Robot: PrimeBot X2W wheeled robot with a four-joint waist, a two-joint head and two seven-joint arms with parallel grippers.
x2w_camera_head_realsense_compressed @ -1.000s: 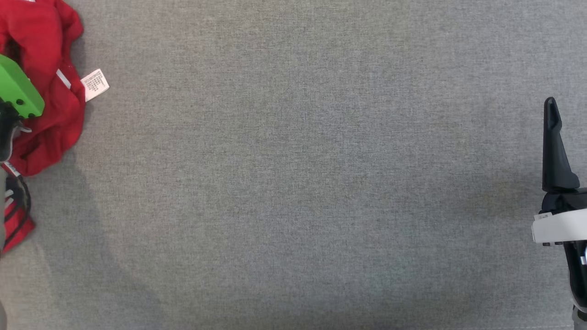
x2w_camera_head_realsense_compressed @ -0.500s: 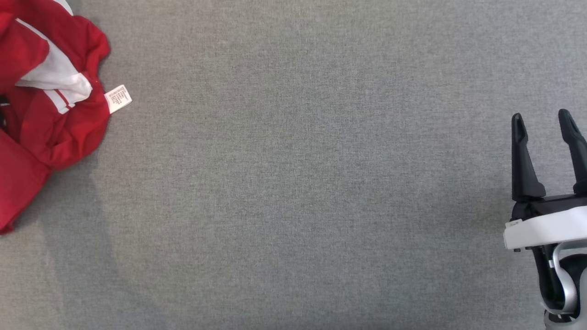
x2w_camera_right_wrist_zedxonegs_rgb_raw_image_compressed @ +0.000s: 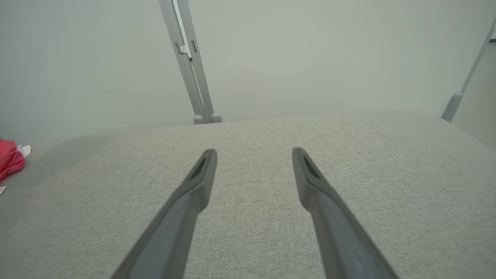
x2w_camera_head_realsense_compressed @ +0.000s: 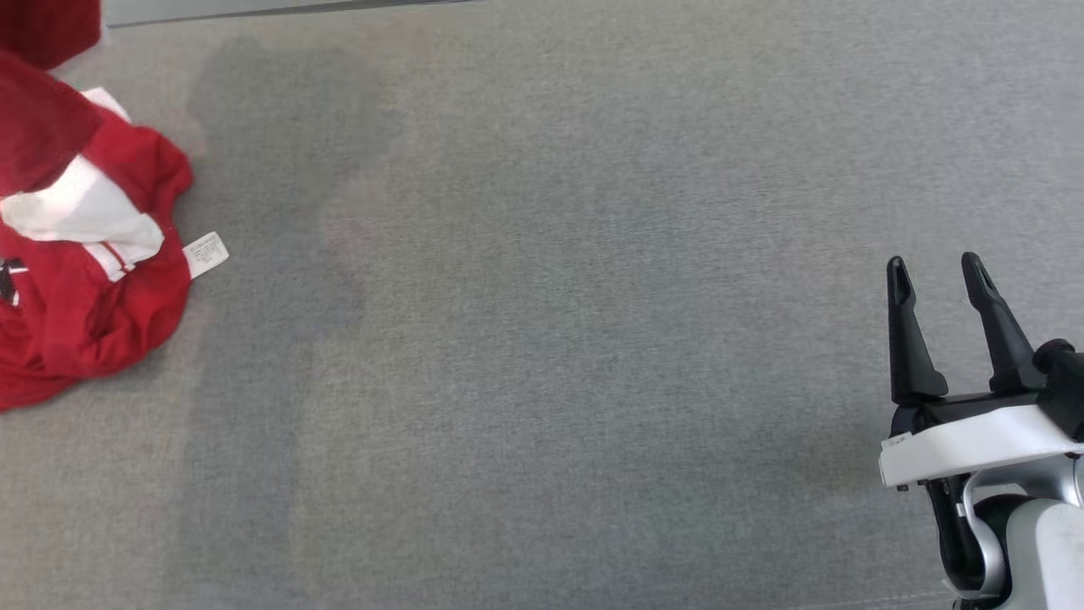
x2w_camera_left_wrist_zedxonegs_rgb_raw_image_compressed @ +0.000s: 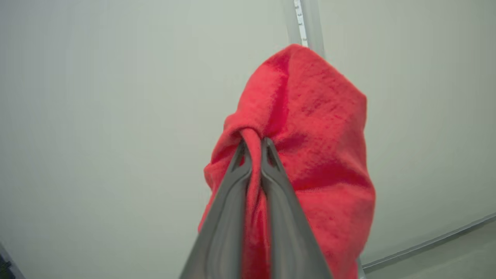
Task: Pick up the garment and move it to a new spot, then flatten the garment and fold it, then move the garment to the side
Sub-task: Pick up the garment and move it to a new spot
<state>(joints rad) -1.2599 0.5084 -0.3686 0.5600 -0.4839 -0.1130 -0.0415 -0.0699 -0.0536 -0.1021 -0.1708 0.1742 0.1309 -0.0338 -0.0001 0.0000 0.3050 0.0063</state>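
Observation:
A red garment point(x2w_camera_head_realsense_compressed: 80, 296) with white panels and a white care label point(x2w_camera_head_realsense_compressed: 206, 254) is bunched at the far left of the grey cloth surface point(x2w_camera_head_realsense_compressed: 542, 339). Part of it is raised above the surface at the head view's upper left. In the left wrist view my left gripper point(x2w_camera_left_wrist_zedxonegs_rgb_raw_image_compressed: 254, 145) is shut on a fold of the red garment point(x2w_camera_left_wrist_zedxonegs_rgb_raw_image_compressed: 310, 135), held up against a pale wall. My right gripper point(x2w_camera_head_realsense_compressed: 936, 273) hangs open with nothing in it at the lower right, and its two fingers point(x2w_camera_right_wrist_zedxonegs_rgb_raw_image_compressed: 201, 170) stand well apart above the surface. A bit of the red garment point(x2w_camera_right_wrist_zedxonegs_rgb_raw_image_compressed: 9, 161) lies far to its left.
The surface's far edge point(x2w_camera_head_realsense_compressed: 279, 10) runs along the top left of the head view. Beyond the far edge a grey metal post point(x2w_camera_right_wrist_zedxonegs_rgb_raw_image_compressed: 190, 58) leans against the pale wall, with another strut point(x2w_camera_right_wrist_zedxonegs_rgb_raw_image_compressed: 465, 77) at the right. A wide stretch of bare fabric separates garment and right gripper.
The head camera has tilted, so the whole picture shifted down. The green-capped left gripper has left the head view. More of the garment's white panel shows. The right gripper shows further into the picture.

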